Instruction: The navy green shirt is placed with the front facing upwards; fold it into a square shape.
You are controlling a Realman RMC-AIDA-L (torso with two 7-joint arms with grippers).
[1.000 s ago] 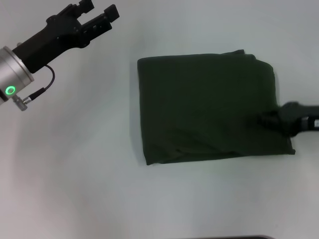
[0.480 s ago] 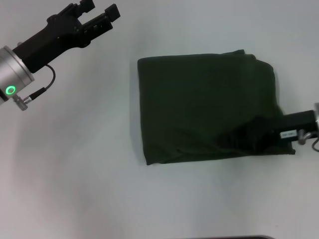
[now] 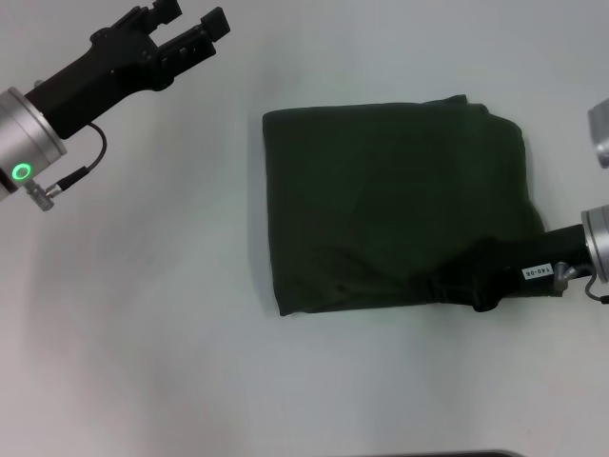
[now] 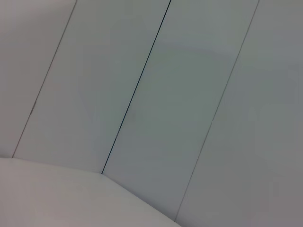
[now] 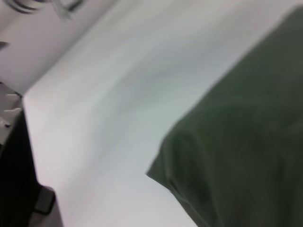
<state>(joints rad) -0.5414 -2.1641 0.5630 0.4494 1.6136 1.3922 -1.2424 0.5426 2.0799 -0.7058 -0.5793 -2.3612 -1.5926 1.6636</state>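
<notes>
We see the navy green shirt (image 3: pixel 395 205) already folded into a near-square block right of centre on the white desk (image 3: pixel 143 333). Our right claw (image 3: pixel 481 286) lies along its lower right edge, apparently smoothing or tucking; whether it grips, we cannot tell. Next we judge a clean withdrawal. Our left claw (image 3: pixel 186 24) hangs open at upper left, before pale wall panels (image 4: pixel 151 94).

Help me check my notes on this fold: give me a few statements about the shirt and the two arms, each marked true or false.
1. The navy green shirt lies folded into a rough rectangle on the white table. True.
2. The left gripper rests on the shirt. False: it is held apart from it, over bare table at the far left.
3. The right gripper is at the shirt's near right edge. True.
4. The shirt's chest lettering faces up. False: only plain green cloth shows.
5. The left gripper's jaws stand apart. True.
</notes>
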